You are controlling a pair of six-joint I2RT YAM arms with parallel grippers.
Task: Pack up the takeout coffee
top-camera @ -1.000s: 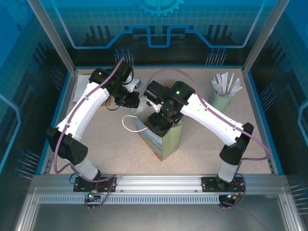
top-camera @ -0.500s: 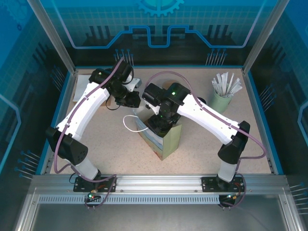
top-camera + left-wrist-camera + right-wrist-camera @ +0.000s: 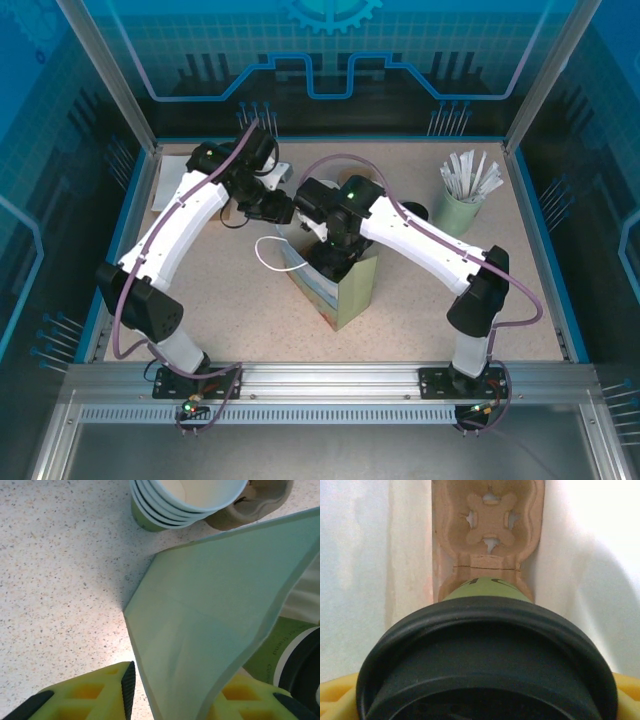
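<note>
The takeout coffee, a green cup (image 3: 485, 591) with a black lid (image 3: 487, 650), hangs inside the pale green paper bag (image 3: 350, 295). My right gripper (image 3: 485, 710) is shut on it, with yellow fingers (image 3: 335, 695) showing at the lid's sides. Below the cup, the brown pulp carrier (image 3: 490, 525) lies on the bag's floor. In the top view the right gripper (image 3: 335, 262) reaches down into the bag's mouth. My left gripper (image 3: 175, 700) has the bag's wall (image 3: 215, 605) between its fingers and is open around it at the back left, where the left gripper (image 3: 278, 210) meets the rim.
A stack of white-lined green cups (image 3: 185, 500) and another pulp piece (image 3: 260, 500) stand on the table behind the bag. The pale green cup of wrapped straws (image 3: 462, 205) is at the back right. The bag's white loop handle (image 3: 265, 255) hangs to its left.
The right arm has sunk deeper into the bag with the cup. The left arm and the bag have stayed put.
</note>
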